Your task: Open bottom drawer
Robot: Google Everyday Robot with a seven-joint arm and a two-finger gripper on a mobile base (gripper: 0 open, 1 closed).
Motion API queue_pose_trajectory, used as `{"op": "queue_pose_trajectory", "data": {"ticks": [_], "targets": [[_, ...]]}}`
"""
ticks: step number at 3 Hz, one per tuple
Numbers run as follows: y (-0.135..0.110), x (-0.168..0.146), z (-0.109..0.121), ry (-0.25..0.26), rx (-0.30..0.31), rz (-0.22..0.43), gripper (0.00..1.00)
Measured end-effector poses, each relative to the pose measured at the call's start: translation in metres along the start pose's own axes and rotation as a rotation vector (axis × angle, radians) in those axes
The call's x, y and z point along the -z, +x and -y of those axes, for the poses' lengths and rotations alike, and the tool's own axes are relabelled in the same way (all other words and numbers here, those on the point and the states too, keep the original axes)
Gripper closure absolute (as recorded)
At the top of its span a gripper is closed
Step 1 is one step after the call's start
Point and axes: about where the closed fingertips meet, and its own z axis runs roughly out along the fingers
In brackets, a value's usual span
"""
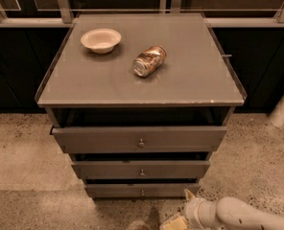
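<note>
The bottom drawer [142, 190] is the lowest, slimmest grey front of three, with a tiny round brass knob [142, 192]. It stands slightly pulled out, a dark gap showing above it. My gripper [176, 219] is low at the bottom edge of the camera view, right of the knob and below the drawer's right end, on a white arm [242, 215] coming in from the right. It holds nothing that I can see.
The middle drawer [141, 169] and the top drawer [139, 139] stand slightly out. On the cabinet top [190, 80] lie a white bowl [100, 40] and a crushed can [149, 60] on its side. Speckled floor surrounds the cabinet; a white post [283, 107] stands at right.
</note>
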Motion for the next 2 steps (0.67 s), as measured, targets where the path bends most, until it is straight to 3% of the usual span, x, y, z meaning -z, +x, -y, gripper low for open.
{"op": "queue_pose_trajectory", "data": {"ticks": [2], "targets": [[0.053,-0.079,-0.002,-0.13,-0.2,0.127,0.0]]}}
